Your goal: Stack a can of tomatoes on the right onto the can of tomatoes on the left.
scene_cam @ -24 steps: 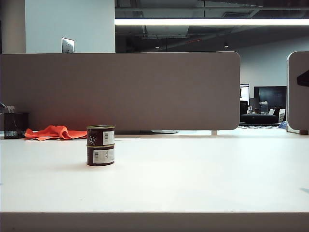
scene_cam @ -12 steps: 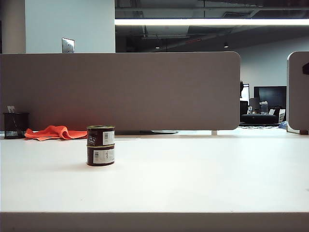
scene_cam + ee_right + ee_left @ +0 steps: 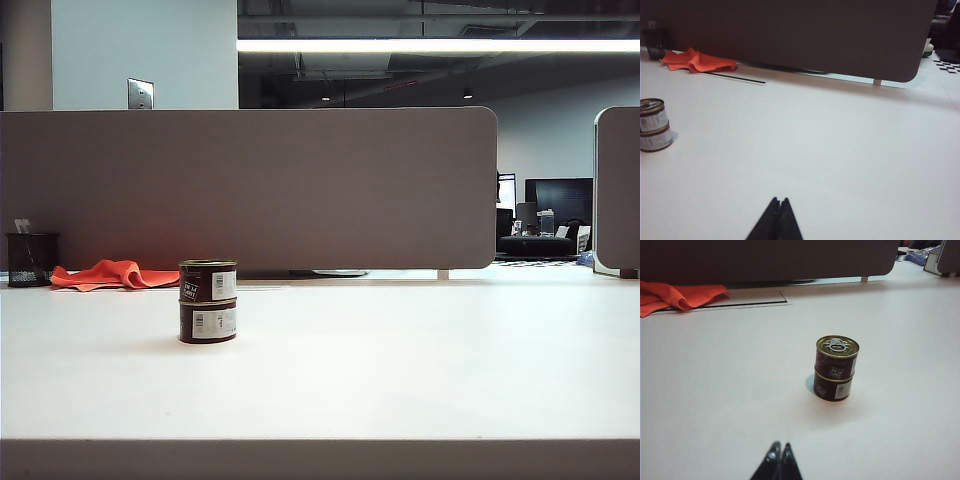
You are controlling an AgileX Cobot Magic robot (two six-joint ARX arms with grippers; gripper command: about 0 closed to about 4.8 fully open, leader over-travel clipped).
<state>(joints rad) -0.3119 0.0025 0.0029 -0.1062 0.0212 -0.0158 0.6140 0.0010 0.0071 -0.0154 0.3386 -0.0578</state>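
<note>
Two dark tomato cans stand stacked upright on the white table: the upper can rests squarely on the lower can. The left wrist view shows the same stack, upper can with its pull-tab lid over the lower can. From the right wrist view the stack sits far off to one side. My left gripper is shut and empty, well back from the cans. My right gripper is shut and empty over bare table. Neither gripper shows in the exterior view.
An orange cloth lies at the back left by a black mesh pen cup. A grey partition runs along the table's far edge. A second panel stands at the far right.
Dark arm parts at the exterior view's right and left edges a second ago have withdrawn out of sight. The stacked cans have not moved.
</note>
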